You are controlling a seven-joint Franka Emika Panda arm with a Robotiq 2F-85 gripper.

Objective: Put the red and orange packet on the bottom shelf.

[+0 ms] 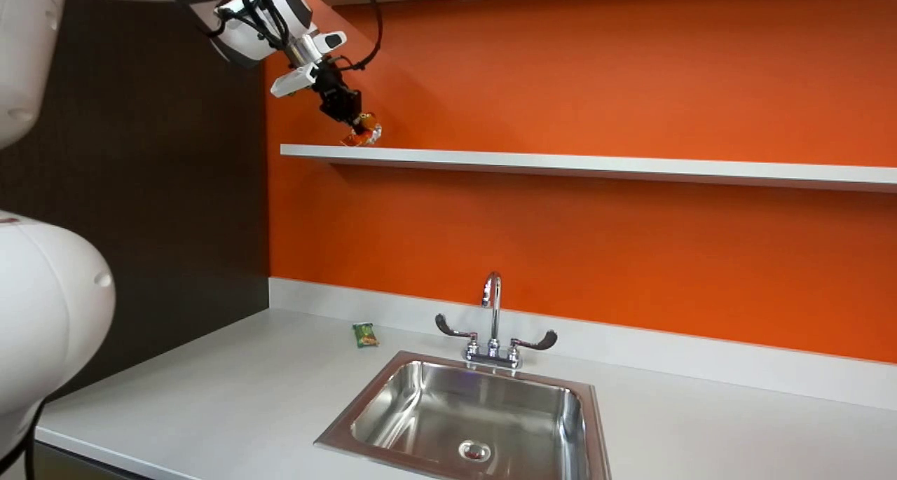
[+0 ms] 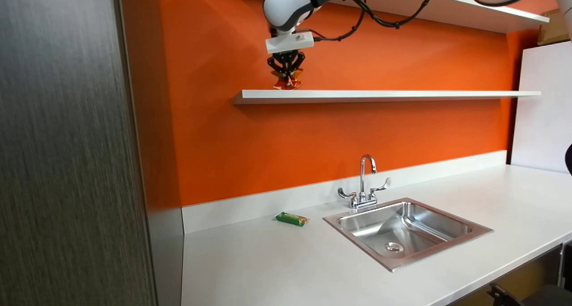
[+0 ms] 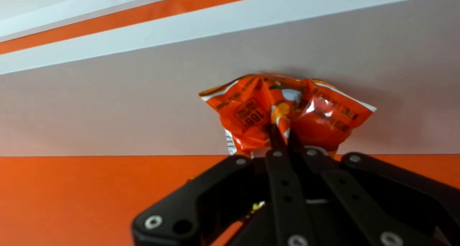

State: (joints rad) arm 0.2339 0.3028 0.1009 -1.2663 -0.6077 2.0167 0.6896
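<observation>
Wrist view has the red and orange packet (image 3: pixel 282 104) close up: glossy film, crinkled, small dark print, white strips along the flared corners, orange patch at the middle fold. The bottom shelf (image 1: pixel 596 163) is a long, thin, straight board, white front edge, top reading grey-pink on the wrist view. It runs across the flat orange wall (image 1: pixel 631 80). Near-left panel (image 2: pixel 67 140): grey, fine vertical grain. Below: smooth pale countertop (image 1: pixel 210 389), rectangular steel sink (image 1: pixel 369 396) with rounded inner corners, chrome gooseneck faucet (image 1: pixel 495 319) at its far edge. Small shiny green packet (image 2: pixel 291 219) lies on the countertop, left of the sink.

Jaws: my black gripper (image 3: pixel 284 134) is pinched tight on the red and orange packet. Film bunches into the pinch and fans out left and right of the fingers; the flared end sticks out past the tips. In both exterior views I'm angled down over the left end of the shelf, packet at the tips. Its lower edge lines up with the board's top edge; can't tell if it's touching.
</observation>
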